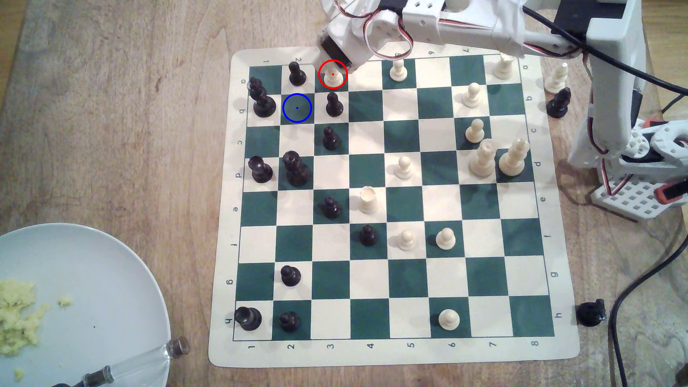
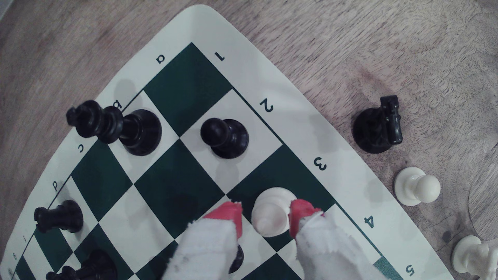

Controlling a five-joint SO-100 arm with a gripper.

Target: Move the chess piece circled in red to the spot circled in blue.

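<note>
At the far corner of the board, the grasp is about to begin and nothing has been carried yet.

The chess piece circled in red (image 1: 332, 76) stands on its starting green square, a3 by the board's labels; the spot circled in blue (image 1: 296, 108), one square away diagonally, is bare. The end effector (image 2: 265, 216) is partly open, its red-tipped fingers (image 2: 299, 212) straddling the piece; one seems to touch it, the other stands just off. Closing, lifting and setting down remain.
</note>
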